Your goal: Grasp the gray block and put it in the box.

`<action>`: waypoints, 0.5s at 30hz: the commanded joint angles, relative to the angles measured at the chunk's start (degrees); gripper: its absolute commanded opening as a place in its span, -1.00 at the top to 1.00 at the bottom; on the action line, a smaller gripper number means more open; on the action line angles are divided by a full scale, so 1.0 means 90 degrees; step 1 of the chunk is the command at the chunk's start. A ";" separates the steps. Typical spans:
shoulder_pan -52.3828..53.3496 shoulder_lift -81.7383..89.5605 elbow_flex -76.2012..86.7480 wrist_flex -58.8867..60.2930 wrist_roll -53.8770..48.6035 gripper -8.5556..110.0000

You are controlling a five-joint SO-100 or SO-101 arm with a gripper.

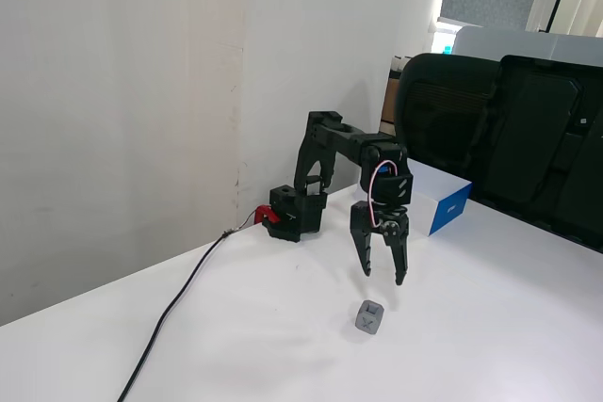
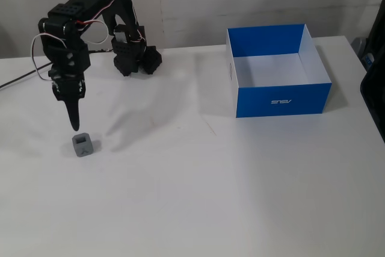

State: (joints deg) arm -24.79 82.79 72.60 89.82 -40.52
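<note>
The gray block (image 1: pixel 368 318) is a small gray cube with a notched top, resting on the white table; it also shows in the other fixed view (image 2: pixel 82 144). My gripper (image 1: pixel 383 275) is open, points straight down and hovers just above the block without touching it. In the other fixed view the gripper (image 2: pixel 74 124) shows edge-on, its tips just above and behind the block. The box (image 2: pixel 283 99) has blue front and back walls and white sides and floor, with a white logo on its front wall. It stands empty at the right, far from the block. It also shows behind the arm (image 1: pixel 445 206).
The arm's base (image 2: pixel 135 58) stands at the table's back by the wall. A black cable (image 1: pixel 179 303) runs from the base toward the table's front edge. Black office chairs (image 1: pixel 499 129) stand behind the table's far side.
</note>
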 commanded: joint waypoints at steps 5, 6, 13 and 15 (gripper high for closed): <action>0.0000 -0.0068 0.0078 -0.0361 0.0098 0.46; -0.0020 -0.0176 0.0020 -0.0381 0.0098 0.46; -0.0088 -0.0996 -0.0459 -0.0381 0.0098 0.46; -0.0088 -0.1094 -0.0479 -0.0391 0.0098 0.45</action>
State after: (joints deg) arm -25.14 72.16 72.77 86.75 -40.25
